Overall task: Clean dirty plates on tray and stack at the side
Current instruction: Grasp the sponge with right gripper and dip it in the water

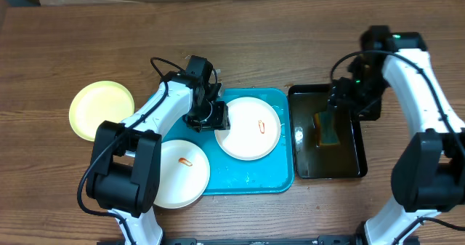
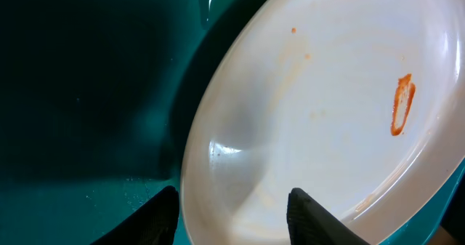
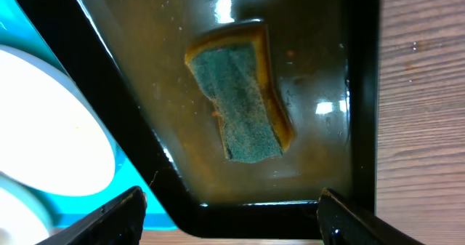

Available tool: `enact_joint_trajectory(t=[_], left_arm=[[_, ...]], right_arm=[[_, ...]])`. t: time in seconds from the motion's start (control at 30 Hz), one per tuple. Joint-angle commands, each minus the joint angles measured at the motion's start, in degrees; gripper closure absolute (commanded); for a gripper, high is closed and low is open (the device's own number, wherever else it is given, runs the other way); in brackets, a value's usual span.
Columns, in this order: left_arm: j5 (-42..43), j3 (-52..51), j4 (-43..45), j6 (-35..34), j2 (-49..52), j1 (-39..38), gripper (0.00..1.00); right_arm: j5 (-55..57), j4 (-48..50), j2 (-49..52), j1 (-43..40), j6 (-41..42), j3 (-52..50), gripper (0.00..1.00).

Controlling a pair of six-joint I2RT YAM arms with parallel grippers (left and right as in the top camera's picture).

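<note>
Overhead, a smeared white plate (image 1: 248, 127) lies mid-frame in the blue tray (image 1: 247, 181). A second white plate (image 1: 182, 174) overlaps the tray's lower-left corner, and a yellow plate (image 1: 102, 110) sits on the table (image 1: 240, 41) at far left. The left gripper (image 1: 211, 116) is at the first plate's left rim. Left wrist view: its fingers (image 2: 156, 216) are spread, straddling that rim. Right wrist view: the right gripper (image 3: 232, 219) is spread wide above a sponge (image 3: 243, 103) in the black tray (image 3: 365, 92).
</note>
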Motion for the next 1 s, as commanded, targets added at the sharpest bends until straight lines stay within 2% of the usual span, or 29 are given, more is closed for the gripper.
enact_joint_trajectory(t=[0.0, 0.17, 0.33, 0.37, 0.4, 0.47, 0.53, 0.57, 0.6, 0.63, 0.67, 0.7, 0.77, 0.8, 0.83, 0.9, 0.97], left_arm=[[-0.46, 0.37, 0.09, -0.39, 0.28, -0.48, 0.5], [-0.46, 0.37, 0.37, -0.42, 0.28, -0.48, 0.5], [-0.46, 0.37, 0.39, -0.39, 0.28, -0.48, 0.5], [-0.46, 0.37, 0.39, -0.39, 0.28, -0.48, 0.5], [-0.46, 0.37, 0.39, -0.39, 0.28, -0.48, 0.5], [-0.46, 0.37, 0.39, -0.39, 0.28, -0.48, 0.5], [-0.52, 0.37, 0.42, -0.39, 0.28, -0.48, 0.5], [-1.01, 0.37, 0.42, -0.42, 0.28, -0.48, 0.51], [-1.57, 0.37, 0.46, -0.39, 0.28, -0.48, 0.51], [-2.38, 0.37, 0.57, -0.42, 0.28, -0.48, 0.51], [-2.97, 0.37, 0.66, -0.42, 0.28, -0.48, 0.52], [-3.15, 0.37, 0.79, -0.42, 0.28, -0.48, 0.51], [-3.13, 0.37, 0.94, -0.42, 0.28, -0.48, 0.51], [-3.13, 0.37, 0.94, -0.44, 0.28, -0.5, 0.51], [-3.13, 0.37, 0.94, -0.44, 0.28, -0.5, 0.51], [-3.15, 0.37, 1.03, -0.42, 0.28, -0.5, 0.52], [-3.17, 0.37, 1.14, -0.42, 0.28, -0.48, 0.54]], right_arm=[[6.64, 1.07, -1.27, 2.27, 3.52, -0.68, 0.19], [7.45, 6.78, -1.27, 5.81, 4.09, -6.25, 0.19], [8.81, 18.64, -1.27, 7.52, 4.07, -15.72, 0.2], [8.81, 21.53, -1.27, 7.5, 4.07, -17.66, 0.23], [8.98, 24.0, -1.27, 7.5, 4.07, -19.28, 0.26], [9.22, 27.52, -1.27, 7.39, 4.07, -21.29, 0.41], [9.35, 29.03, -1.27, 7.39, 4.04, -21.62, 0.68], [9.33, 29.62, -1.27, 7.39, 4.07, -21.57, 0.78], [9.33, 29.81, -1.27, 7.39, 4.07, -21.4, 0.79], [9.33, 29.83, -1.27, 7.39, 4.04, -21.18, 0.68], [9.35, 30.05, -1.27, 7.39, 4.04, -21.11, 0.46], [9.38, 30.08, -1.27, 7.39, 4.02, -21.11, 0.3], [9.38, 30.1, -1.27, 7.39, 3.98, -21.11, 0.29], [9.38, 30.1, -1.27, 7.39, 3.82, -21.11, 0.36], [9.38, 30.1, -1.27, 7.39, 3.82, -21.11, 0.52], [9.38, 30.08, -1.27, 7.39, 3.8, -21.11, 0.96], [9.38, 29.75, -1.27, 7.39, 3.8, -20.87, 0.96]])
